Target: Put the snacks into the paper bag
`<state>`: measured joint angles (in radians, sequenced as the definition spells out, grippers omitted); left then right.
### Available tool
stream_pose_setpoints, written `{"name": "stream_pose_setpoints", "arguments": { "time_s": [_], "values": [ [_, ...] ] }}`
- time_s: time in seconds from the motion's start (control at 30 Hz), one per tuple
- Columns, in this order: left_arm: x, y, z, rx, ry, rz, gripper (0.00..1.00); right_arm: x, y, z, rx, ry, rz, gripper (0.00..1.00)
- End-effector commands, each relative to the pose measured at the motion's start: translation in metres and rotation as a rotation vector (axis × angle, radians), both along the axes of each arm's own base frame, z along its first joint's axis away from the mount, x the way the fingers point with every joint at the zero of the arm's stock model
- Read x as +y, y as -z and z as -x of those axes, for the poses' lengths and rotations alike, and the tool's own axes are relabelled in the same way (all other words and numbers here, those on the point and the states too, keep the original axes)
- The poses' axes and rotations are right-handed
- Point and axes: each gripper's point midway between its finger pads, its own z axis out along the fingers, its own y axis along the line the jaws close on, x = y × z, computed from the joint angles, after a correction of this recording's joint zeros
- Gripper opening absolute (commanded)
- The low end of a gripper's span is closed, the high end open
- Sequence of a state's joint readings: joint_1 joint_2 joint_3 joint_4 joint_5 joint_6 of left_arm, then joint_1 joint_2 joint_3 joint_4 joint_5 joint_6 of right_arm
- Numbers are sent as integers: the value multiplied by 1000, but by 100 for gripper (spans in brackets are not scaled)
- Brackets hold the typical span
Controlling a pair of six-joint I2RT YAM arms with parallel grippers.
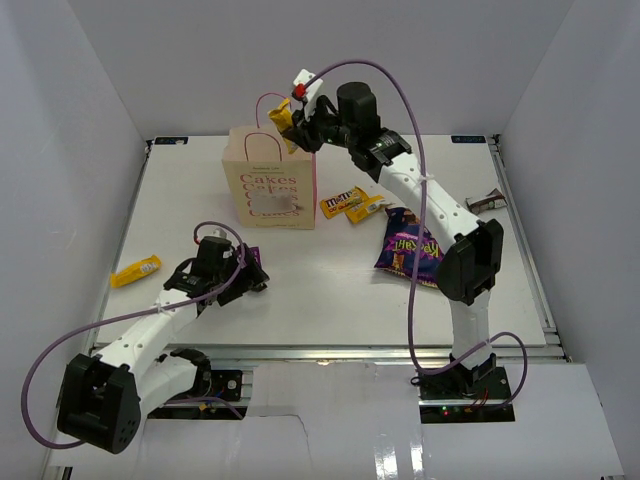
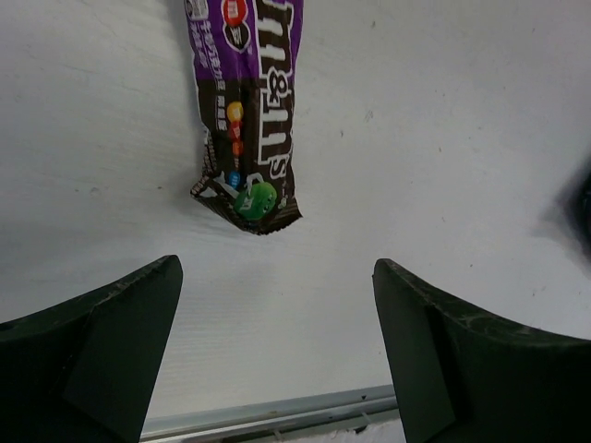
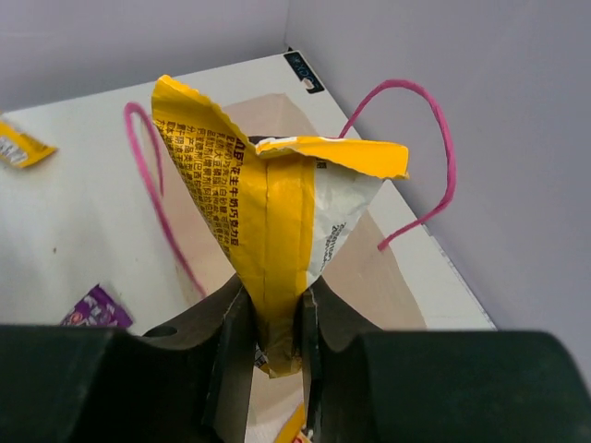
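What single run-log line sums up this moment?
right pincer: shut on yellow packet, over bag | left pincer: open, by purple packet

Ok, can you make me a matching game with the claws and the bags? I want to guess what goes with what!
Things:
1. right claw
2. left claw
3. chip bag
4. paper bag

What fits:
A. open, over a purple packet
B. standing upright
C. shut on a yellow packet
D. lying flat, shiny purple

Pairs: 1-C, 2-A, 3-D, 4-B
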<state>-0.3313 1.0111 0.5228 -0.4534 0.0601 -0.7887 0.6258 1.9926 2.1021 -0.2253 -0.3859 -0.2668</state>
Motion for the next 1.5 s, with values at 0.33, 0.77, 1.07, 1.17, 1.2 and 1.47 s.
{"name": "stream_pose_setpoints", "arguments": {
  "time_s": [0.33,0.77,1.07,1.17,1.2,1.47],
  "values": [
    [12,-16,-50,-102,-24,-145,91,-2,-40,-15,-110,118,-125,74],
    [5,10,-79,-53,14,-203,69,-101,23,81,68,-189,-15,98],
    [13,29,-70,-10,20,-250,50,-161,75,121,160,-147,41,99],
    [15,34,-67,4,23,-255,39,-174,89,125,203,-114,38,100],
    [15,34,-66,6,26,-254,36,-177,90,126,206,-107,35,100],
    [20,-17,-66,-138,12,-242,9,-203,100,127,239,-36,22,100]
  ]
}}
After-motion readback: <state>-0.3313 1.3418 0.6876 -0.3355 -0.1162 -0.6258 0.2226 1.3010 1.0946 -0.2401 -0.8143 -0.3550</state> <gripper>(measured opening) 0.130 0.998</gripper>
